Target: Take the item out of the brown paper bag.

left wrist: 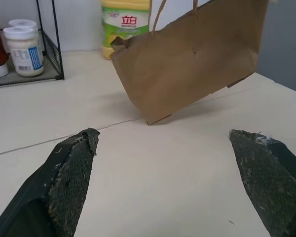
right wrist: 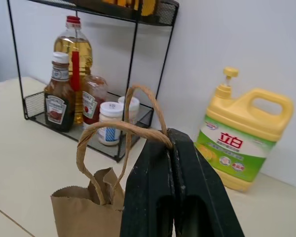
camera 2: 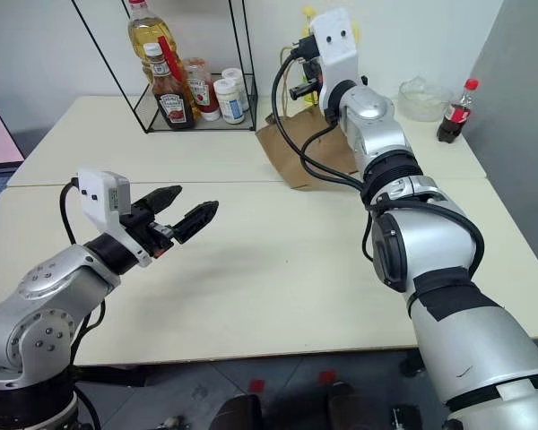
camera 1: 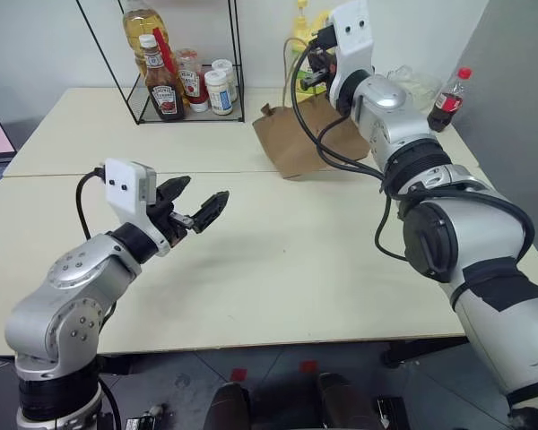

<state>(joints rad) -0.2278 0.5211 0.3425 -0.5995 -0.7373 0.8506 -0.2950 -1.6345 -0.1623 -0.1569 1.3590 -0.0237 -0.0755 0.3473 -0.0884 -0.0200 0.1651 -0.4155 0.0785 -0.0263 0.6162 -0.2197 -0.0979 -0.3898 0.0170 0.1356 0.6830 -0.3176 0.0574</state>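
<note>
The right gripper (right wrist: 172,148) is pressed together on a handle of the brown paper bag (left wrist: 187,59) and holds the bag up so that it tilts, with one bottom corner touching the table (camera 1: 278,269). The step looks like lifting or tipping the bag to get at what is inside. The item is not to be seen from outside — it is likely inside the bag, but the pictures cannot show that.

The left gripper (camera 1: 200,208) is spread wide and holds nothing. From it, the bag is at about 2 o'clock in the head view, well apart. The next move probably calls for the free gripper to go to the bag's open top and reach in, or for the bag to be tipped more so the item slides out. The bag is thin paper, so a gentle pull would be safer.

The table is pale and smooth, made of parts with a seam between them. At 12 o'clock from the left gripper stands a black wire rack (camera 1: 238,54) with sauce bottles and small white jars. A big yellow jug (right wrist: 241,133) stands just behind the bag by the white wall. A dark cola bottle (camera 1: 450,98) with a red cap stands at 3 o'clock from the bag, near a clear bowl (camera 2: 423,97).
</note>
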